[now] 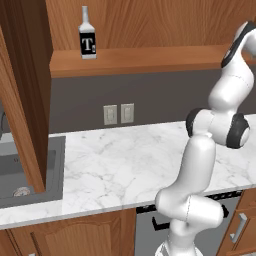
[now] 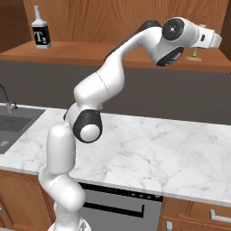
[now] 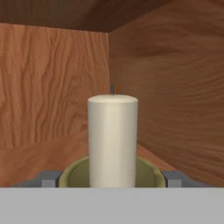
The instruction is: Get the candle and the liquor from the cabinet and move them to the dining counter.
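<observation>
The gripper (image 3: 112,179) is wide open and holds nothing; its tips stand on both sides of the candle (image 3: 113,140), which stands upright on the cabinet (image 3: 157,78) shelf near the right corner. To grasp well, I would advance until the fingers flank the cream pillar above the base, then close. The liquor (image 1: 87,41) waits far left on the shelf. In the right base view the hand hides most of the candle

Even, diffuse rendered light; soft shading under the cabinet (image 1: 140,62) shelf, darker ceiling in the hand view; marble counter (image 1: 130,165) bright, slightly soft throughout.
</observation>
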